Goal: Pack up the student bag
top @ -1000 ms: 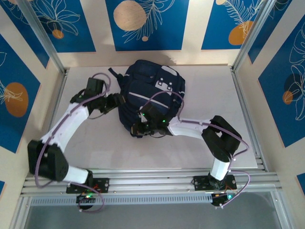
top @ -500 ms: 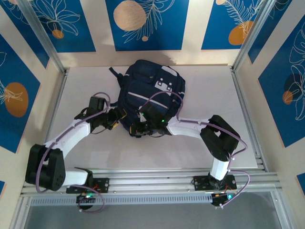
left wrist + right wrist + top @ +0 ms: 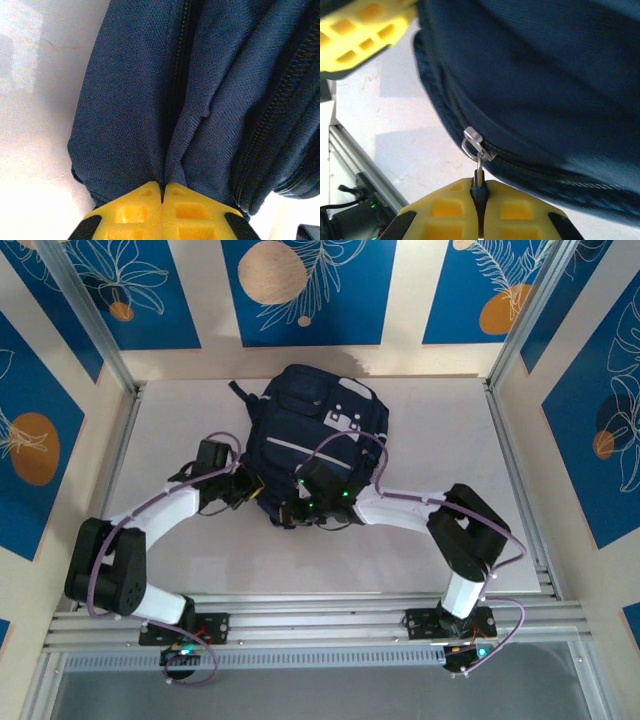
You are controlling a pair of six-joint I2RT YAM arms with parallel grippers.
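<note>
Along the backpack's (image 3: 310, 430) near edge, the right gripper (image 3: 479, 186) is clamped on the metal zipper pull (image 3: 478, 167). Beside it, the left gripper (image 3: 162, 187) pinches a fold of its blue fabric. The backpack lies flat toward the far middle of the white table (image 3: 430, 410).

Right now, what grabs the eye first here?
The navy student bag lies on the white table, toward the far wall, with both arms converging on its near edge. The left gripper is shut, pinching a fold of its fabric. The right gripper is shut on the metal zipper pull.
</note>
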